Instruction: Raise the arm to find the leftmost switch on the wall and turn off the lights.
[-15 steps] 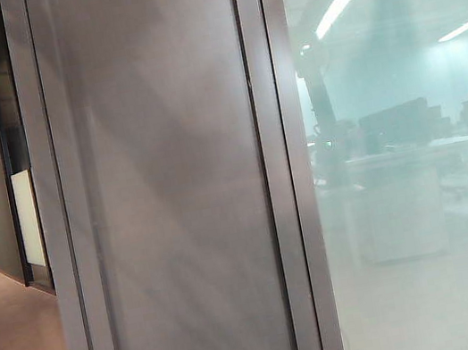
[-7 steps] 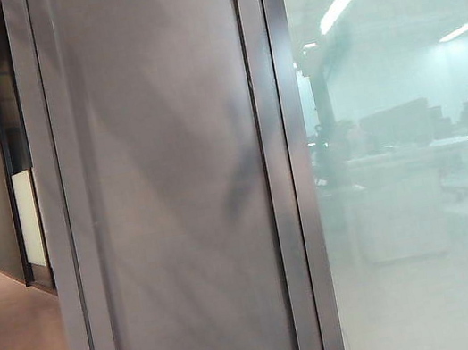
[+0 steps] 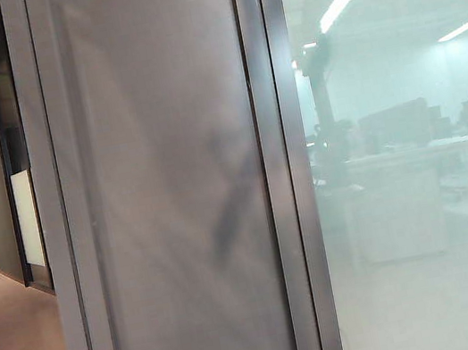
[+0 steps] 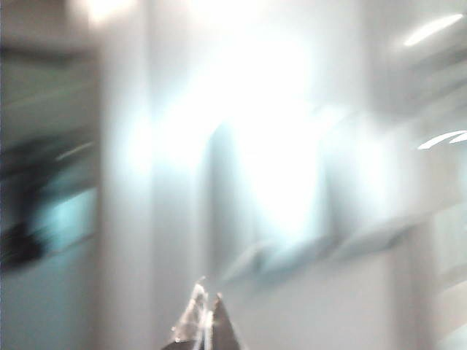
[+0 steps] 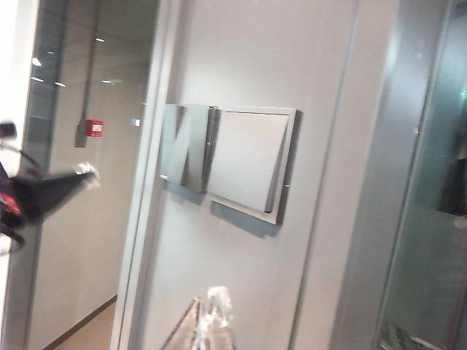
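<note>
On the wall point(image 3: 174, 195) the arm's shadow has sunk lower; both grippers' point(image 4: 206, 315) point(image 5: 208, 315) jaws look closed.

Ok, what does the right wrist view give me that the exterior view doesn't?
Only the right wrist view shows the switch plates on the wall, with the right gripper, tips together, pointing up below them. Only the exterior view shows the frosted glass pane and the arm's hazy silhouette in it. Both show the grey wall panel.

Left wrist view is motion-blurred; both hands, left hand point(image 4: 206, 321) and right hand point(image 5: 208, 321), seem edge-cropped.
</note>
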`<state>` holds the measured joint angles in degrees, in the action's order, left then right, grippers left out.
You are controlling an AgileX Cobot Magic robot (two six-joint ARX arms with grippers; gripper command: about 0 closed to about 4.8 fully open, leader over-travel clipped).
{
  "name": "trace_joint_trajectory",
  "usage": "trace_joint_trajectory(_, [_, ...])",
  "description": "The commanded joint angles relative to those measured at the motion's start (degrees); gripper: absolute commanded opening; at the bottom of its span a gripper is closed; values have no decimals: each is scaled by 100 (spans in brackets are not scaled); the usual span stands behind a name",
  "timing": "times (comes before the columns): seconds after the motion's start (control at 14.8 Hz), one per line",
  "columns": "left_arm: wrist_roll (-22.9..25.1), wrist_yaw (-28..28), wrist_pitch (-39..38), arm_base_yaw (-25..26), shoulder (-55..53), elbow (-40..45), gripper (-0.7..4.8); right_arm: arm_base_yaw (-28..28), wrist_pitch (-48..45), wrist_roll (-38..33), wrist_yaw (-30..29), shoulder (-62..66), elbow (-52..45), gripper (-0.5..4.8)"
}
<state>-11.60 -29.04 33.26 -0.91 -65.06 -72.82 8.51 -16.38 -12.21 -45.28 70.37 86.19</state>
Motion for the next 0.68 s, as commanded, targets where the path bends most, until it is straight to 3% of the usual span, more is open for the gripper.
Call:
trace_joint_trajectory(0.07, [-538, -468, 258, -452, -103, -632, -5, -4, -17, -24, -7, -20, 44, -1])
trace_joint_trajectory(0.27, [-1298, -1224, 214, -520, -640, -1773, -6, -4, 28, -26, -13, -33, 42, -1])
trace_joint_trajectory(0.68, [-1351, -826, 26, -518, -1829, -3154, -6, -4, 28, -26, -11, -35, 42, -1])
